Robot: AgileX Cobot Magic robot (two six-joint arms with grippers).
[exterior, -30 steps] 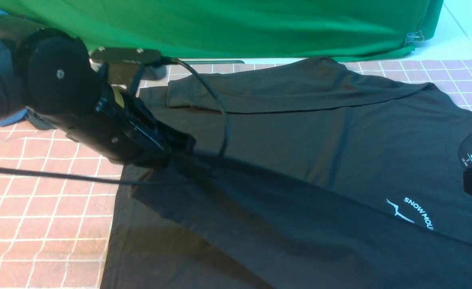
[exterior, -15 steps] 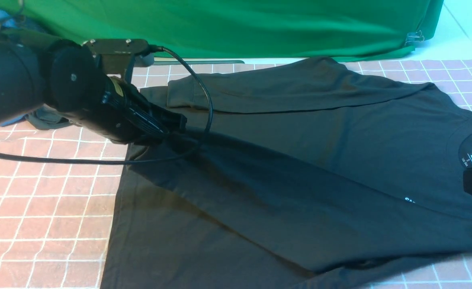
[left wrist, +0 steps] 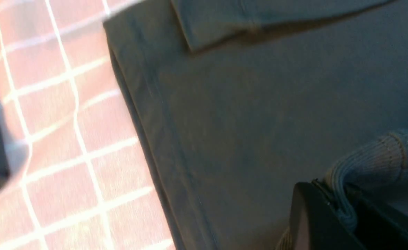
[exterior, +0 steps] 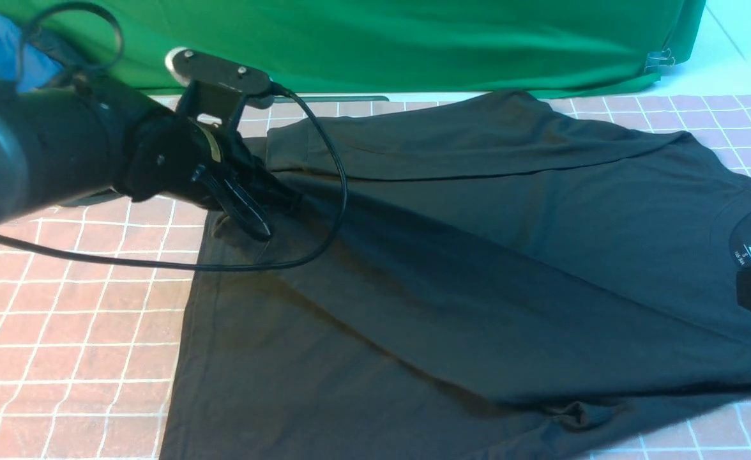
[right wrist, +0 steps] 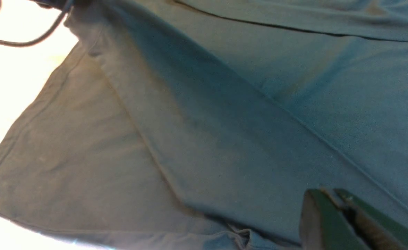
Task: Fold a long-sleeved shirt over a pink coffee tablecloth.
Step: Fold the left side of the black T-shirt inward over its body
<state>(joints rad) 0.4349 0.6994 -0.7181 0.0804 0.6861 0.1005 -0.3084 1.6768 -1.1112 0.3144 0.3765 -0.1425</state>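
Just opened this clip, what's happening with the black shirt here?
The left pincer is shut on the ribbed cuff of one sleeve of the black long-sleeved shirt, holding it over the shirt's body near the hem end. The shirt lies spread on the pink checked tablecloth, with the other sleeve already folded across its far side. The right pincer is shut near the collar; whether it pinches fabric is unclear.

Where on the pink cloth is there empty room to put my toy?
The biggest bare patch of pink tablecloth is on the robot's left, beside the hem of the shirt. A smaller strip lies far right, beyond the shoulder, near the green backdrop. The middle is all shirt, and the left gripper crowds the far left corner.
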